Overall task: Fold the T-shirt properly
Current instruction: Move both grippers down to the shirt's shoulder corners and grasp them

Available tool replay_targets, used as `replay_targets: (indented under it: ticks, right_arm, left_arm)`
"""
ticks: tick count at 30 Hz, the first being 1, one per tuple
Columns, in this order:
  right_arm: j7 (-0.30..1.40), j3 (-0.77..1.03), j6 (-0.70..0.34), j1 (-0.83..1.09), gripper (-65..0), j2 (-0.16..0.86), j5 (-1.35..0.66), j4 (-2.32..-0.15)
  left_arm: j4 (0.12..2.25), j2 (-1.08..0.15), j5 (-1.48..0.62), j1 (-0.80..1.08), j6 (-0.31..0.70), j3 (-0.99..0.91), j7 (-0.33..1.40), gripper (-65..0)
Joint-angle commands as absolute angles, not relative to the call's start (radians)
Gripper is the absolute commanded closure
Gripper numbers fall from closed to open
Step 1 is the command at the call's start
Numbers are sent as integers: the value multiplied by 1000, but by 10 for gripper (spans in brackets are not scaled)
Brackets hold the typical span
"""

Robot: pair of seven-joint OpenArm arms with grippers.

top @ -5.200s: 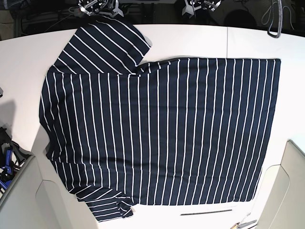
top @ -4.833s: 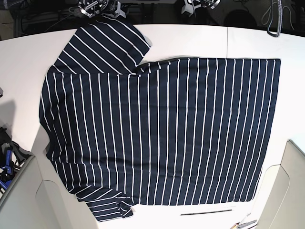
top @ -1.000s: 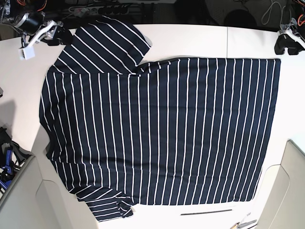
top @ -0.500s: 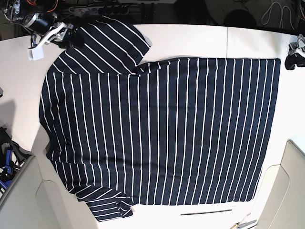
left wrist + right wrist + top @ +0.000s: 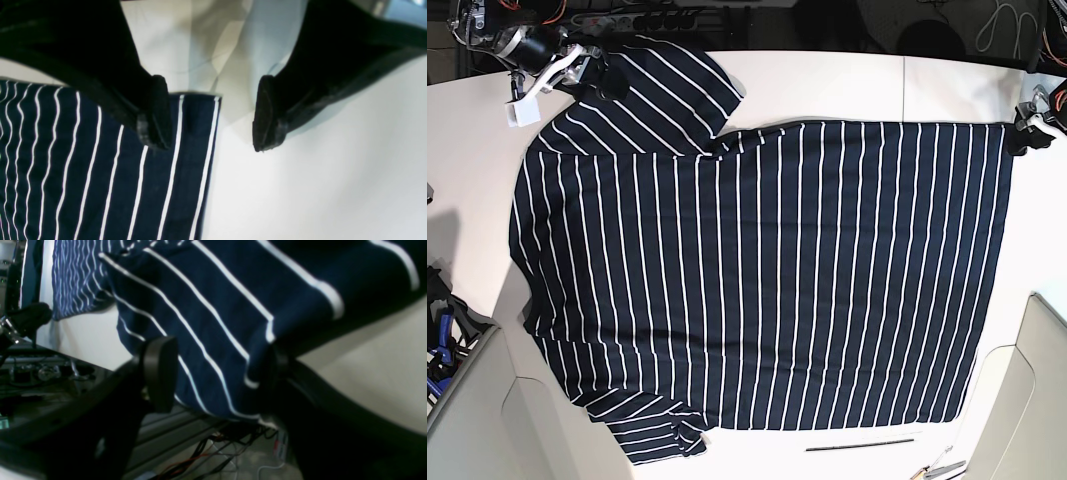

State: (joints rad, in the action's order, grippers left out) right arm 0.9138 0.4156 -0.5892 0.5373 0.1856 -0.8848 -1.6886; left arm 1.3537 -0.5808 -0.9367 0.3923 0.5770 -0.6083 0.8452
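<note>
The T-shirt (image 5: 767,270), dark navy with thin white stripes, lies spread flat on the white table (image 5: 827,85). Its sleeve (image 5: 647,95) points to the back left. My right gripper (image 5: 595,80) is at that sleeve's end. In the right wrist view the right gripper (image 5: 217,373) is open with the sleeve's edge (image 5: 213,323) between its fingers (image 5: 160,373). My left gripper (image 5: 1019,135) sits at the shirt's back right hem corner. In the left wrist view the left gripper (image 5: 210,116) is open, one fingertip (image 5: 155,113) over the hem corner (image 5: 193,133), the other over bare table.
A thin black strip (image 5: 859,444) and small tools (image 5: 937,468) lie near the table's front edge. Grey panels stand at the front left (image 5: 477,420) and front right (image 5: 1037,400). Cables and hardware (image 5: 647,15) run behind the table's back edge.
Both arms swung outward from the back centre. Over the last second the right gripper moved right onto the sleeve end, and the left gripper moved above the hem corner.
</note>
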Motion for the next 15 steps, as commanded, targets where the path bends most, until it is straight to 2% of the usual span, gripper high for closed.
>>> replay_targets:
  ticks: [1, 8, 15]
  right_arm:
    - [916, 416, -589, 540, -360, 193, -871, -1698]
    - [916, 416, -588, 524, -360, 193, -872, -1698]
    - [916, 416, -588, 524, -360, 183, -873, -1698]
  left_arm:
    - [1362, -601, -960, 392, 581, -603, 861, -412]
    - [1362, -596, -968, 391, 591, -508, 880, -412]
    - [1362, -596, -961, 397, 592, -496, 884, -412]
